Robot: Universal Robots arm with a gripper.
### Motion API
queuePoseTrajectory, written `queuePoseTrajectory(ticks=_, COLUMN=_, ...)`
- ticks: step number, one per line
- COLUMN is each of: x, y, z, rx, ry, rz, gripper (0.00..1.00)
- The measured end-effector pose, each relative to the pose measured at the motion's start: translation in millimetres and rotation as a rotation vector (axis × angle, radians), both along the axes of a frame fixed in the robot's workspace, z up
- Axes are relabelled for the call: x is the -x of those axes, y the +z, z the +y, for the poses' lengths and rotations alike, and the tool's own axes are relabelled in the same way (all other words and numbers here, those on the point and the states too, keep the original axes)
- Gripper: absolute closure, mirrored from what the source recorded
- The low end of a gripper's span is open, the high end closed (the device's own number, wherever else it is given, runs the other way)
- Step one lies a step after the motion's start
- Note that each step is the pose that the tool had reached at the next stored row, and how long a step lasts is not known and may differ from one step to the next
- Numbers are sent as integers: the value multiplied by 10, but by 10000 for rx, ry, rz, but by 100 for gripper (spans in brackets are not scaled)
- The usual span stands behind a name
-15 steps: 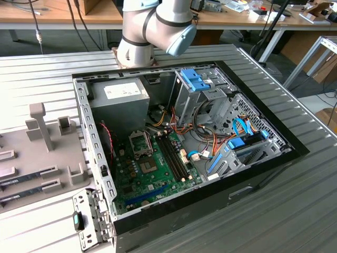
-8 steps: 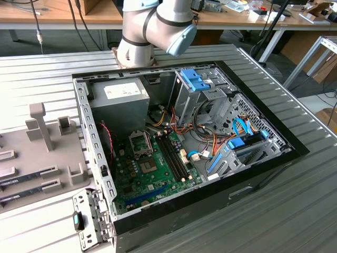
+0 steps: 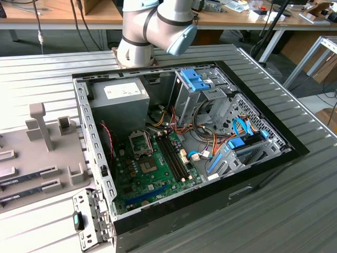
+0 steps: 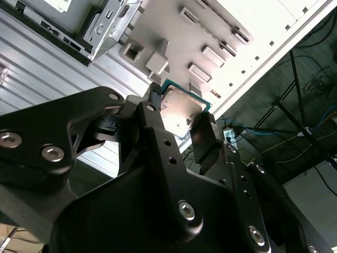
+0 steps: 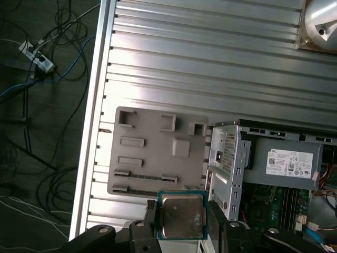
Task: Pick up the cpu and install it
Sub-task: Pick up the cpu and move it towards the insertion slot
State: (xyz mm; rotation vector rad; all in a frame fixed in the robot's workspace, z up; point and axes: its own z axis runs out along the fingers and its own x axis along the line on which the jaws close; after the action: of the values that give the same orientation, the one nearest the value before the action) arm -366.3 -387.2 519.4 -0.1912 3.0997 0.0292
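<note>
The black two-finger gripper (image 4: 178, 115) is clamped on the cpu (image 4: 181, 108), a flat square chip with a silvery metal lid and thin green rim, gripped by opposite edges in both wrist views. The first wrist view sets the chip (image 5: 181, 215) over the near edge of the grey plastic parts tray (image 5: 152, 153), just beside the open black computer case (image 5: 226, 158). The exterior view shows the green motherboard (image 3: 152, 171) and its open metal-framed socket (image 3: 141, 143) inside that case.

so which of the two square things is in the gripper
The cpu with the silvery lid and green rim, clamped in the gripper. The other, a dark bare square, is the empty socket on the green motherboard in the computer case.
</note>
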Motion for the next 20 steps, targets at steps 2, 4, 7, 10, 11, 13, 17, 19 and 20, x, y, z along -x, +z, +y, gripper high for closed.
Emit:
queuePoseTrajectory(ticks=2, x=-39, y=-11, z=0, rx=0, ry=0, rz=-1, gripper=53)
queuePoseTrajectory(ticks=4, x=-64, y=-17, z=0, rx=0, ry=0, rz=0, gripper=53)
queuePoseTrajectory(ticks=7, x=-131, y=-34, z=0, rx=0, ry=-1, rz=0, gripper=53)
queuePoseTrajectory(ticks=10, x=-188, y=-47, z=0, rx=1, ry=0, rz=0, gripper=53)
queuePoseTrajectory(ticks=11, x=-202, y=-51, z=0, rx=0, ry=0, rz=0, gripper=53)
queuePoseTrajectory(ticks=13, x=-231, y=-58, z=0, rx=-1, ry=0, rz=-1, gripper=53)
queuePoseTrajectory(ticks=17, x=-312, y=-77, z=0, rx=0, ry=0, rz=-1, gripper=53)
queuePoseTrajectory(ticks=19, x=-353, y=-85, z=0, rx=0, ry=0, rz=0, gripper=53)
queuePoseTrajectory(ticks=20, x=-366, y=-88, z=0, rx=0, ry=0, rz=0, gripper=53)
